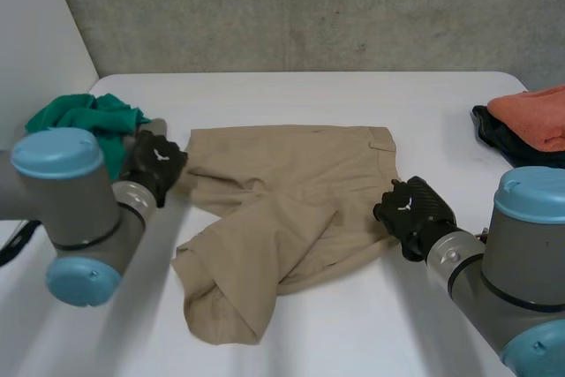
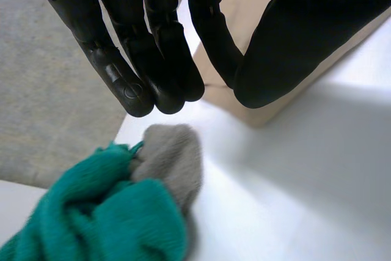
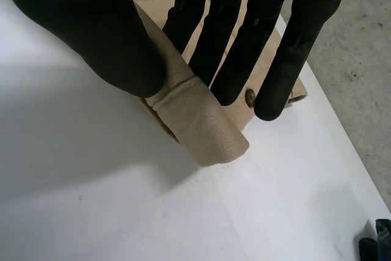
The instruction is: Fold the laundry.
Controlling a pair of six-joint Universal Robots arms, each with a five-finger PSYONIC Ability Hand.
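Khaki shorts [image 1: 291,192] lie rumpled in the middle of the white table [image 1: 291,94], one leg folded over toward the near edge. My left hand [image 1: 154,165] is at the shorts' left edge. In the left wrist view, that hand [image 2: 165,59] is empty, with the khaki cloth [image 2: 247,4] beyond its straight fingers and thumb. My right hand [image 1: 410,209] is at the shorts' right edge. In the right wrist view, this hand [image 3: 104,35] pinches a fold of the waistband [image 3: 201,120] between thumb and fingers, beside a brown button [image 3: 250,97].
A green cloth [image 1: 84,121] is bunched at the table's left side, close behind my left hand, with a grey sock [image 2: 171,157] against it. An orange cloth [image 1: 534,116] lies on a dark garment [image 1: 503,143] at the table's right edge.
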